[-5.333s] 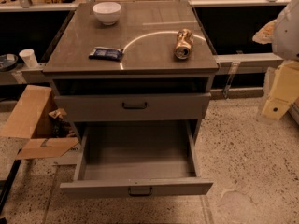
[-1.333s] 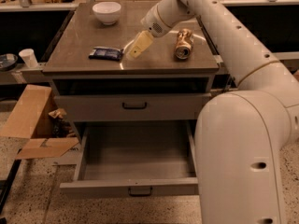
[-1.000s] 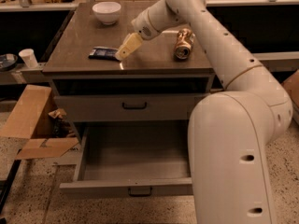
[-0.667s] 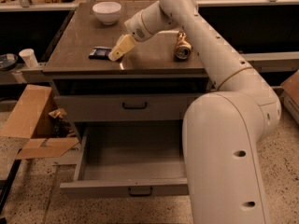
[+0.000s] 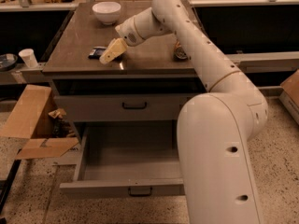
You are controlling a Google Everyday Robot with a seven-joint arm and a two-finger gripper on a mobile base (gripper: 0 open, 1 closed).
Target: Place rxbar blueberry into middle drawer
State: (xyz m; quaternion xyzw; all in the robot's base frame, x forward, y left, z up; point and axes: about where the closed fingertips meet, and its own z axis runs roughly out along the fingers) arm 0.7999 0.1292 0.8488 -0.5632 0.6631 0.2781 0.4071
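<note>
Pointing at the rxbar blueberry (image 5: 96,53), the gripper (image 5: 111,52) hangs over the cabinet top (image 5: 154,59). Its aperture cannot be determined. The middle drawer (image 5: 122,189) is open.

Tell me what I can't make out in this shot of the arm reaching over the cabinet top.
All in the camera view:
- rxbar blueberry: its right end is hidden by the gripper, which is on the cabinet top; whether they touch cannot be told. Its markings are too small to read.
- can: mostly behind the arm.
- middle drawer: the right part of its tray is covered by the arm's lower segment.
</note>
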